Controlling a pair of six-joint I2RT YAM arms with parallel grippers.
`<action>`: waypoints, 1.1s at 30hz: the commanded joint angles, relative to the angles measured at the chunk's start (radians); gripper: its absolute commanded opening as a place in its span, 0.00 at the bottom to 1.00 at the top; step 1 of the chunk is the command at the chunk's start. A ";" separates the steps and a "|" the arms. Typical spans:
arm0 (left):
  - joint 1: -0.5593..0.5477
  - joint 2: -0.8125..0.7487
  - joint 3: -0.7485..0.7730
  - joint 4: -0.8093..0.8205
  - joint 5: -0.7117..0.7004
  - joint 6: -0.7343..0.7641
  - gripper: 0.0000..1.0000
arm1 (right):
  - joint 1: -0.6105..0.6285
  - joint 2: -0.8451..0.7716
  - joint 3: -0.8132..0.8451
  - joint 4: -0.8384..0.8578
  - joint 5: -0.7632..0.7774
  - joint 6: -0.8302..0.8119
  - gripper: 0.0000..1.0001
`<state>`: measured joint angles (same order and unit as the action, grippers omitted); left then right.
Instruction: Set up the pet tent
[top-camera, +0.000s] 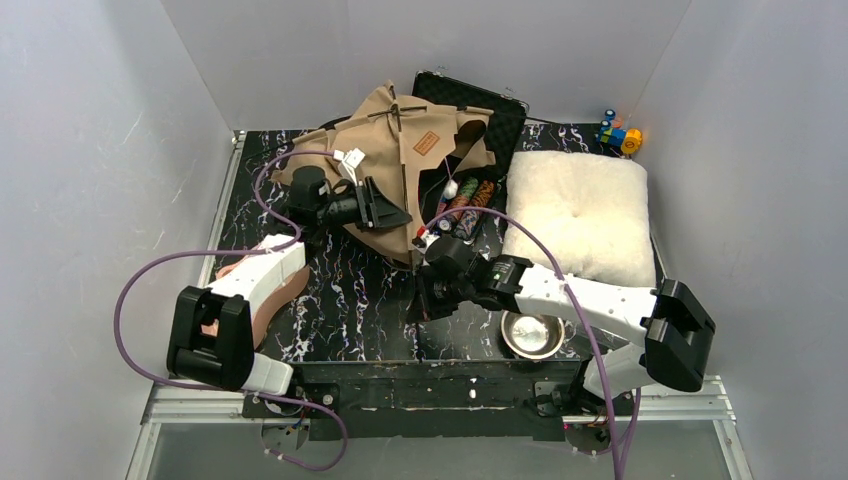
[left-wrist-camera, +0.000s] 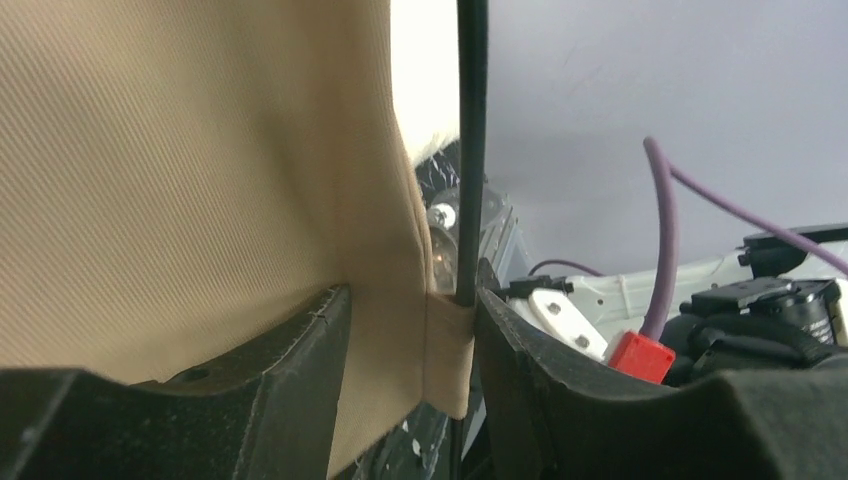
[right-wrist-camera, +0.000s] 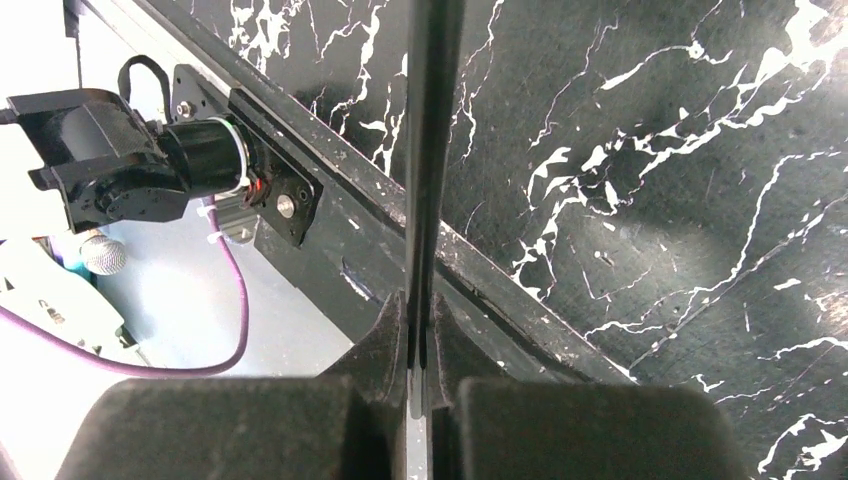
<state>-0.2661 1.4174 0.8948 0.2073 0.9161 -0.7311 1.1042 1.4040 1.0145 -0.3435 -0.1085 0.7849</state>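
Note:
The pet tent is a tan canvas cover on a frame of black poles, with a brown label at the back middle of the table. My left gripper is at its front corner. In the left wrist view the jaws stand apart with the tan fabric and its corner sleeve lying flat between them. A thin black pole runs into that sleeve against the right finger. My right gripper is below that corner, low over the table. Its jaws are shut on the black pole.
A fluffy white cushion lies at the right. A steel bowl sits beside the right arm. An open black case with small toys is behind the tent. A coloured toy is far right. A pink object lies under the left arm.

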 joint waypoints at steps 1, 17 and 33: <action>-0.036 -0.069 -0.056 -0.127 -0.015 0.077 0.47 | -0.055 -0.002 0.112 0.140 0.062 -0.051 0.01; -0.041 -0.473 -0.096 -0.322 -0.398 0.268 0.98 | -0.136 -0.045 0.129 0.129 0.074 -0.105 0.01; -0.038 -0.556 -0.358 -0.076 -0.511 0.103 0.98 | -0.141 -0.055 0.123 0.159 0.063 -0.086 0.01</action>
<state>-0.3042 0.8627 0.5751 -0.0151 0.3809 -0.5961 0.9859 1.3632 1.1049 -0.2584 -0.0963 0.7025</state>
